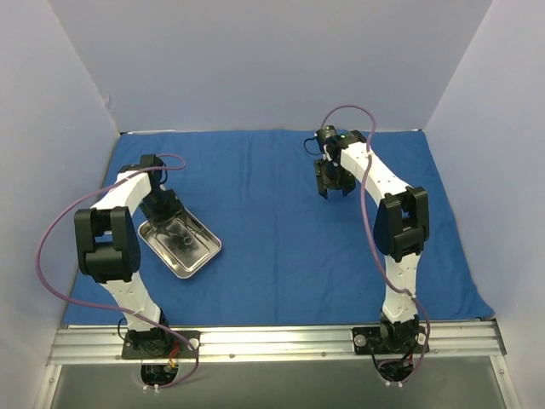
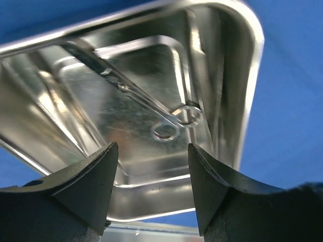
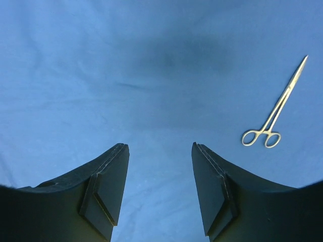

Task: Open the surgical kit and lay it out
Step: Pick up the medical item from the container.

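A shiny steel tray (image 1: pixel 205 256) lies on the blue cloth at the left. In the left wrist view the tray (image 2: pixel 251 70) holds one ring-handled steel instrument (image 2: pixel 143 96) lying diagonally. My left gripper (image 1: pixel 164 207) is open and empty, hovering over the tray's far-left end; the left wrist view shows it (image 2: pixel 153 169) just above the near rim. My right gripper (image 1: pixel 333 184) is open and empty above the cloth at the back right. In the right wrist view it (image 3: pixel 160 174) hangs over bare cloth, with steel forceps (image 3: pixel 277 110) lying flat off to the right, closed.
The blue cloth (image 1: pixel 281 230) covers the table between white walls on three sides. The metal rail (image 1: pixel 272 341) with both arm bases runs along the near edge. The forceps do not show in the top view.
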